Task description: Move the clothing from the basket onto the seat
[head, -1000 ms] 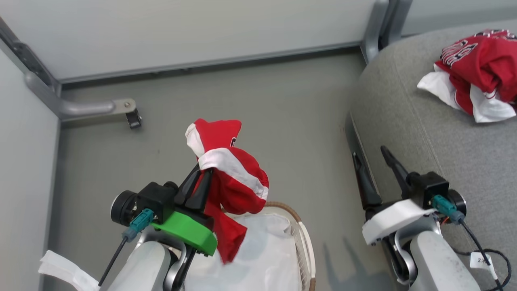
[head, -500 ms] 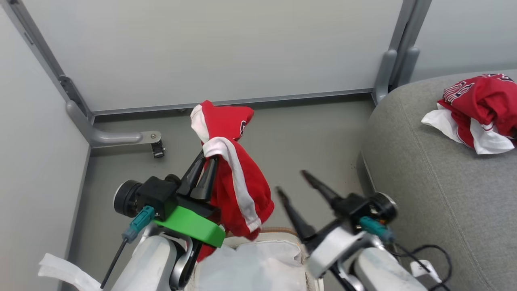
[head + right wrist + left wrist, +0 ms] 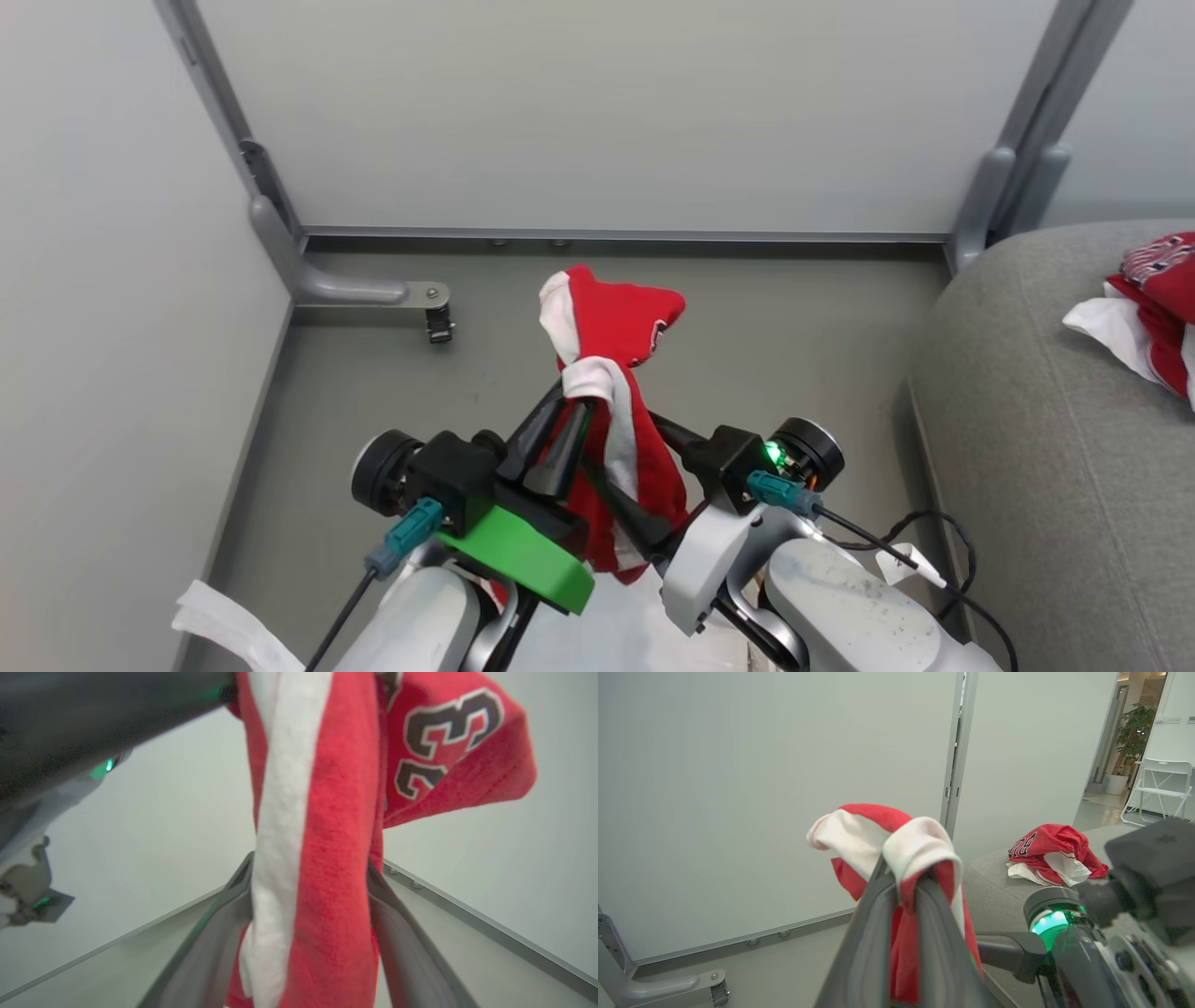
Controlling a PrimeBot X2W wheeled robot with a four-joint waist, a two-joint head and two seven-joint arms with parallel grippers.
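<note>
Left end effector above grey floor

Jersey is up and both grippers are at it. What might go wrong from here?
The left gripper pinches only a bunched fold of the red jersey; it may slip out before reaching the sofa seat. The right gripper straddles the hanging cloth beside the left one; closing may knock it.

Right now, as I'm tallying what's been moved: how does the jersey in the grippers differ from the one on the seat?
The held jersey hangs in the air, pinched by the left gripper, the right gripper straddling it; the seat jersey lies on the grey seat, ungripped. The held jersey is drawn long; the seat jersey is a crumpled heap. Both are red with white trim.
</note>
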